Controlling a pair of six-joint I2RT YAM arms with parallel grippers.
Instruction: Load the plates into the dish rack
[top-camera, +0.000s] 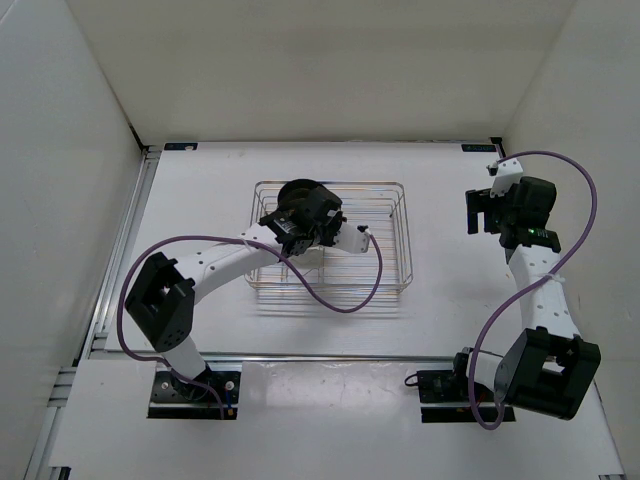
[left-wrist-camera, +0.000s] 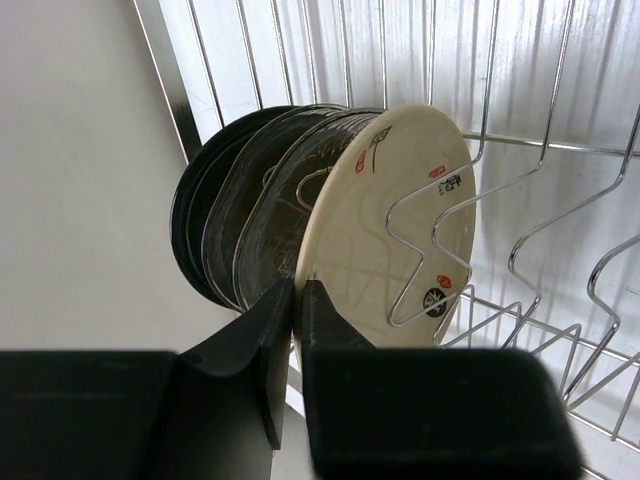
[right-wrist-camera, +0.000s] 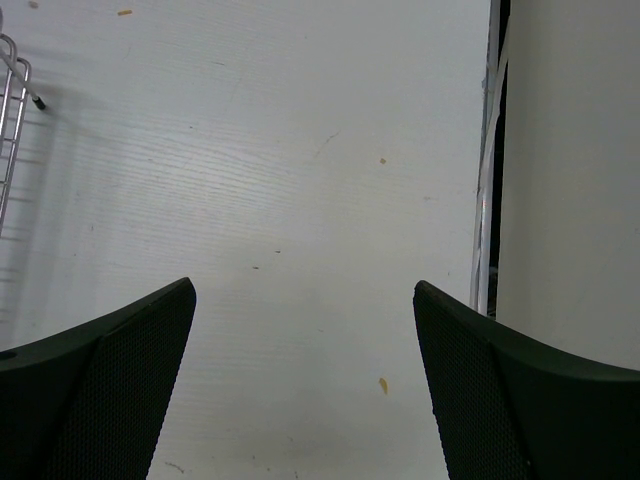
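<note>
The silver wire dish rack (top-camera: 385, 235) stands mid-table. In the left wrist view several plates stand on edge at the rack's (left-wrist-camera: 540, 170) end: a glossy black plate (left-wrist-camera: 190, 215), two translucent plates (left-wrist-camera: 265, 200) that look dark, and the cream plate (left-wrist-camera: 390, 220) with its decorated face towards me, leaning on a zigzag prong. My left gripper (left-wrist-camera: 298, 292) is shut on the cream plate's lower rim. From above it (top-camera: 300, 222) hovers over the rack's far left, with the plates (top-camera: 297, 190) just behind it. My right gripper (top-camera: 488, 210) is open and empty over bare table (right-wrist-camera: 305, 300).
The rack's corner (right-wrist-camera: 12, 100) shows at the left of the right wrist view. The table's rail and white side wall (right-wrist-camera: 485, 200) are close on the right. A purple cable (top-camera: 345, 300) loops over the rack's near rim.
</note>
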